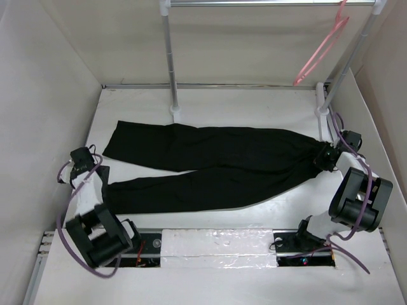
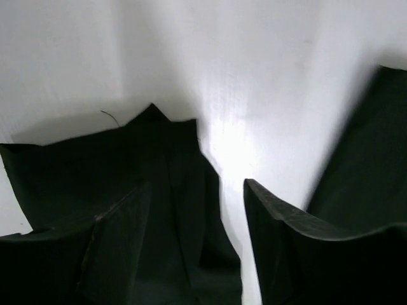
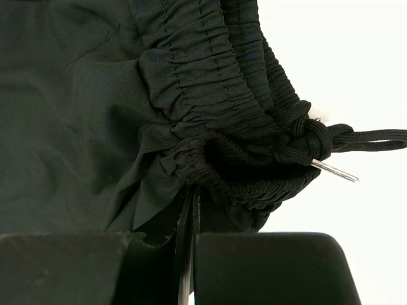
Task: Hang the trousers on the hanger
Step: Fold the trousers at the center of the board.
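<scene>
Left end effector [image 1: 89,166]: near-left, at the leg end of the trousers [image 1: 216,162]; fingers [image 2: 299,254] spread, grips nothing, with a cuff [image 2: 127,178] lying flat on the white surface just beside and below. Right end effector [image 1: 325,159]: near-right, pressed together on a fold of the gathered waistband [image 3: 210,82]; pinches the cloth just under the elastic, with the knotted drawstring [image 3: 369,136] trailing off to one side. Trousers: spread on the table [image 1: 254,101], long axis running left to right, waistband at the right, both legs stretching away to the left, slightly splayed, the farther leg ending short of the left wall. Farther back: two white rack poles, one behind the left part of the trousers [image 1: 170,57], one slanting at the far right [image 1: 346,70], joined by a top rail [image 1: 254,3]. Hanger [image 1: 323,47]: pale pink, hooked on that rail at the far right, up and behind the pinched waistband, well apart from it. Nearer arm to the hanger: the right, by a clear margin. Likely obstruction: the right pole, standing just beside any path from waistband up to hanger; also the long legs, which seem bound to drag behind.
</scene>
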Tool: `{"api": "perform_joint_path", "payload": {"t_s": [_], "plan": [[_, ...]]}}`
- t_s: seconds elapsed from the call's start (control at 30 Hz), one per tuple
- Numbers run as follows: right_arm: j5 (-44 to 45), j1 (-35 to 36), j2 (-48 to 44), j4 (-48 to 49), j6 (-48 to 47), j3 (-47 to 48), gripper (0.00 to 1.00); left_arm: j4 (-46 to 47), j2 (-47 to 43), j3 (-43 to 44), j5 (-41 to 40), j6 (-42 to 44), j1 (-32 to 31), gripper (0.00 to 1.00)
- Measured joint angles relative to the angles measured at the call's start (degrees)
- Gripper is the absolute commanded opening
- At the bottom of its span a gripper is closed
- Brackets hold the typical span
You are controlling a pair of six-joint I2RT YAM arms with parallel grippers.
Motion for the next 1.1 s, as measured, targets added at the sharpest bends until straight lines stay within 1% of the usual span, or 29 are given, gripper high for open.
{"api": "perform_joint_path", "payload": {"t_s": [0.17, 0.23, 0.3, 0.33, 0.37, 0.43, 0.5, 0.57, 0.73, 0.83, 0.9, 1.0, 1.1], "plan": [[0.0, 0.0, -0.1, 0.0, -0.4, 0.0, 0.00, 0.3, 13.0, 1.8, -1.9, -1.0, 0.0, 0.49], [0.0, 0.0, -0.4, -0.1, -0.5, 0.0, 0.00, 0.4, 14.8, 3.4, -2.5, -0.8, 0.0, 0.49], [-0.1, 0.0, -1.1, 0.0, -0.5, 0.0, 0.00, 1.7, 15.1, 3.5, -2.7, -0.5, 0.0, 0.47], [-0.2, 0.0, -1.4, 0.0, -0.5, 0.0, 0.00, 2.1, 15.0, 3.4, -2.7, -0.3, 0.0, 0.43], [-0.3, 0.0, -1.7, 0.0, -0.5, 0.0, 0.00, 2.7, 14.9, 3.2, -2.7, -0.1, 0.0, 0.29], [-0.3, 0.0, -2.3, 0.0, -0.8, 0.0, 0.00, 4.0, 14.7, 2.7, -2.6, 0.4, 0.0, 0.22], [-0.2, 0.0, -2.7, 0.0, -1.0, 0.0, 0.00, 5.0, 14.7, 2.3, -2.4, 0.9, 0.0, 0.09], [-0.2, -0.1, -3.1, 0.0, -1.2, 0.0, 0.00, 5.4, 15.0, 2.3, -2.4, 1.4, 0.0, 0.01], [-0.3, -0.1, -3.7, 0.0, -1.2, 0.0, 0.00, 5.2, 15.3, 2.6, -2.3, 2.0, 0.0, 0.00], [-0.3, 0.0, -3.7, 0.0, -0.9, 0.0, 0.00, 3.5, 13.2, 2.8, -2.1, 2.4, 0.0, 0.00], [-0.2, 0.2, -3.7, 0.1, -0.5, 0.0, 0.00, 1.4, 8.8, 3.4, -1.9, 2.6, 0.0, 0.00], [0.3, 0.5, -3.7, 0.1, 0.7, 0.0, 0.00, -1.5, -0.5, 6.5, -0.9, 3.0, 0.0, 0.00], [1.3, 1.2, -3.7, 0.0, 2.0, 0.3, 0.00, -6.0, -7.7, 13.6, -0.6, 2.8, -1.3, 0.00]]}}
